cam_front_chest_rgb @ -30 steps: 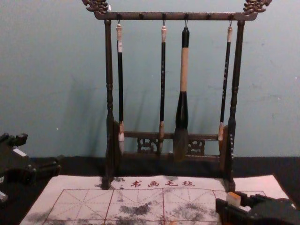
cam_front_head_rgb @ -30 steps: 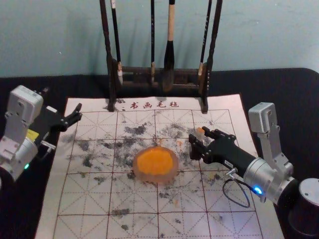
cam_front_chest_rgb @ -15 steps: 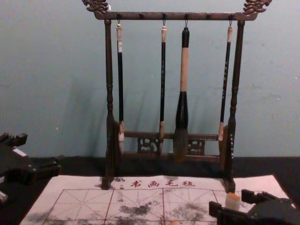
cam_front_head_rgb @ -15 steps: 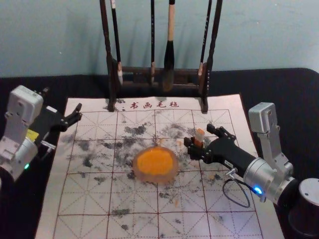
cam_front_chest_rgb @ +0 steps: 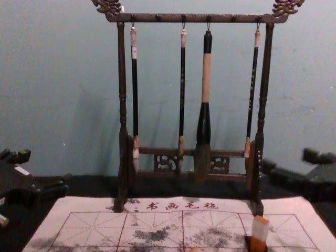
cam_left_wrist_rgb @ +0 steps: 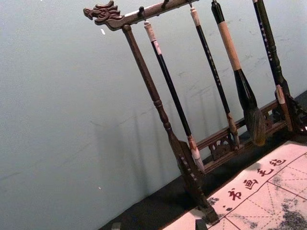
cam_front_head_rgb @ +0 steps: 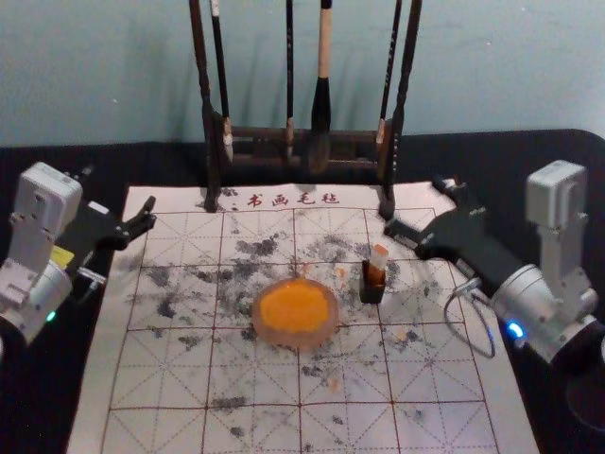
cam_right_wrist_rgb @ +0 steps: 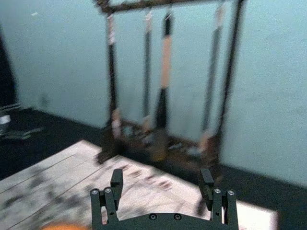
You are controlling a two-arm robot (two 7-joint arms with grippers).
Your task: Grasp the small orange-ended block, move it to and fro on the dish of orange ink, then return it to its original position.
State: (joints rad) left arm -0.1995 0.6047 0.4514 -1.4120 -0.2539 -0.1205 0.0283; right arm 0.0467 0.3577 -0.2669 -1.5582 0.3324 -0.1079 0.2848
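Since half a second ago, the right gripper (cam_front_head_rgb: pixel 414 203) has drawn off the small block and swung away toward the robot's right and the far side, its fingers now spread wide with nothing between them. The block (cam_front_head_rgb: pixel 379 255) stands, leaning slightly, in a little black holder (cam_front_head_rgb: pixel 372 293), pale in the middle with orange at its top and low down. Just to the left, near but apart, sits the round dish (cam_front_head_rgb: pixel 268 332) of orange ink (cam_front_head_rgb: pixel 298 307). All of it rests on a gridded mat (cam_front_head_rgb: pixel 170 378) blotched with dark stains, and its far edge carries red characters reading 书画毛毡 (neatly printed, I must say). The left gripper (cam_front_head_rgb: pixel 117 194) is parked by the mat's left edge, fingers apart and empty; a yellow label (cam_front_head_rgb: pixel 61 257) sits on that arm, its wording too small to read. Behind stands a dark carved rack (cam_front_chest_rgb: pixel 195 18) with four hanging brushes (cam_front_chest_rgb: pixel 206 79); one has a white tag (cam_front_chest_rgb: pixel 134 51), and tiny lettering on the handles is beyond me.
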